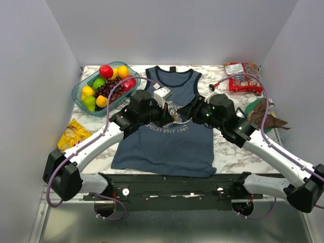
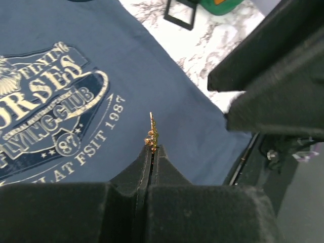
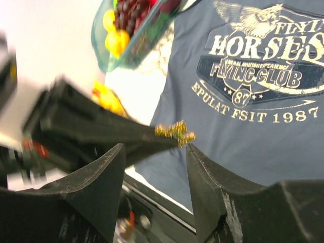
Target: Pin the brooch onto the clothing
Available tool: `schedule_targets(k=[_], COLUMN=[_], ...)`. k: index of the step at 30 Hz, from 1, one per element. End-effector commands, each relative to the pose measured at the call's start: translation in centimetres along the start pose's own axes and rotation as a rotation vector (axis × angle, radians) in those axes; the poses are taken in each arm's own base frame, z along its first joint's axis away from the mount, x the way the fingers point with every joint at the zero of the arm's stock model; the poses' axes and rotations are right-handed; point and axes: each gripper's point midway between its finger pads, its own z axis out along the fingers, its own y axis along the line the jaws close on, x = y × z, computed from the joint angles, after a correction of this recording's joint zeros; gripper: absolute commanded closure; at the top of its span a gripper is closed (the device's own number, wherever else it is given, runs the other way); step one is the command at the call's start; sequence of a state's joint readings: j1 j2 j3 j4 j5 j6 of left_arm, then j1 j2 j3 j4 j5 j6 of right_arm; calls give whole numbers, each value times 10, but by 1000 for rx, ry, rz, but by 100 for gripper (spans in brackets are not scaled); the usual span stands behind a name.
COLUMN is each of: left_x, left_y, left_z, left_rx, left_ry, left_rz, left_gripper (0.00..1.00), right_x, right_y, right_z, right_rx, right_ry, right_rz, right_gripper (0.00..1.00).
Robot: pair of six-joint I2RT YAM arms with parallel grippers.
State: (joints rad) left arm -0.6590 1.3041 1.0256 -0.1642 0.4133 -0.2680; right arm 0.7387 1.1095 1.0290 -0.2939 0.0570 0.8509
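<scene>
Centrally, a slate-blue tank top point(image 1: 167, 147) lies flat on the marble table point(image 1: 228, 152), neck away from the arm bases, with its pale "HORSES" oval print facing up. Both arms reach inward over the garment and meet above the chest print.

Left wrist view: the left gripper point(image 2: 153, 152) is clenched, its two fingers pressed together with no gap, and it grasps the brooch point(image 2: 152, 132) at the very tips. The brooch, a tiny gold-yellow pin, stands edge-on and upright out of the fingertips. It sits over plain blue fabric just beside the lower corner of the print, near the "1987" lettering. It is held well clear of the cloth.

Right wrist view: the right gripper point(image 3: 155, 148) is released, its jaws spread apart and grasping nothing. The left arm's fingers enter from the side and carry the brooch into the gap, close to one fingertip point(image 3: 195, 154). Contact between them cannot be judged.

Surroundings: a clear tub of fruit point(image 1: 76, 93) stands at the far left of the table, a yellow packet point(image 1: 73, 134) lies nearer on that side, and a red packet point(image 1: 242, 76) lies at the far right. A black-framed square point(image 2: 181, 11) rests on the marble just beyond the garment's edge.
</scene>
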Motion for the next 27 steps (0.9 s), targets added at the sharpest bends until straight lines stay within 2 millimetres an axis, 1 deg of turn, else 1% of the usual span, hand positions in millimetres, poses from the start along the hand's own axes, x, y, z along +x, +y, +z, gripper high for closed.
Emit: schedule_targets(k=[1,3,4,6,8,12,17,20,27], left_x=[-18,-18,-19,-16,-15,-10,-4,-4,-4], left_y=[14,13,15,14,15,14,16,16,23], left_z=[-13,-14,-15,-14,-13,-9,-7,-6,-9], left_rx=[-136,-146,-158,-163,-178,-195,-220,-230,-289], left_ry=[-56,-59,-61,-52,-48,-22,2,2,0], left_rz=[79,93,99,108,116,138,155,162,176], left_gripper=[100,100,100,100,100,100,100,100,100], right_x=[-11,-8,-1,2,8,9,13,18,42], right_y=[-6,-3,-5,-2,-3,4,6,7,0], right_z=[17,25,33,40,48,56,62,66,78], right_rx=[66,60,65,59,70,33,27,26,63], right_ry=[-80,-64,-38,-26,-8,-14,-4,12,62], right_rz=[141,171,178,194,202,247,269,270,277], right_gripper=[40,41,41,41,41,41,41,41,41])
